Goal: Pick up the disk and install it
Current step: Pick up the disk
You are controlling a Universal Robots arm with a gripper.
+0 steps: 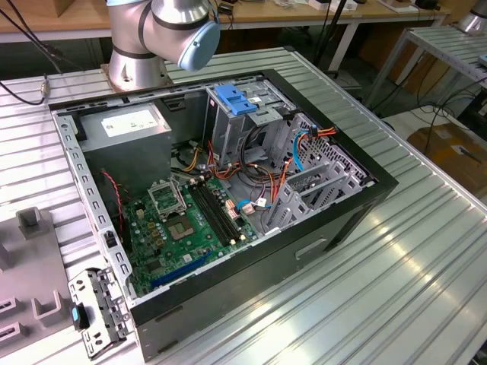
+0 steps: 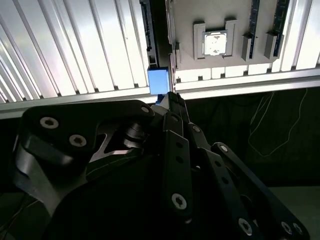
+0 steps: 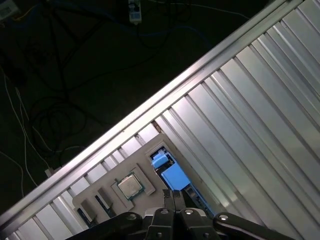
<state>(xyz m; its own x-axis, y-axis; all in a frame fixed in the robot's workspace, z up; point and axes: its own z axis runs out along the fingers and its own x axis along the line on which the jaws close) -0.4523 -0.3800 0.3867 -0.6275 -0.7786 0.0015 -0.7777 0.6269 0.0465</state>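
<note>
Black linkage fingers of the gripper (image 3: pixel 172 192) were pressed together on nothing, poised just short of the disk (image 3: pixel 174 176), which stood on edge in a slot of the grey holder plate (image 2: pixel 220 12) on the ribbed aluminium table (image 3: pixel 250 110), seemingly so its blue-railed edge faced up for grasping.

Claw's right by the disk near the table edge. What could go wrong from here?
1. The claw looks shut right by the disk; descending like that could ram it.
2. The disk stands near the edge of the table; a nudge may tip it off.
3. Loose cables crowd the computer case and could snag.
</note>
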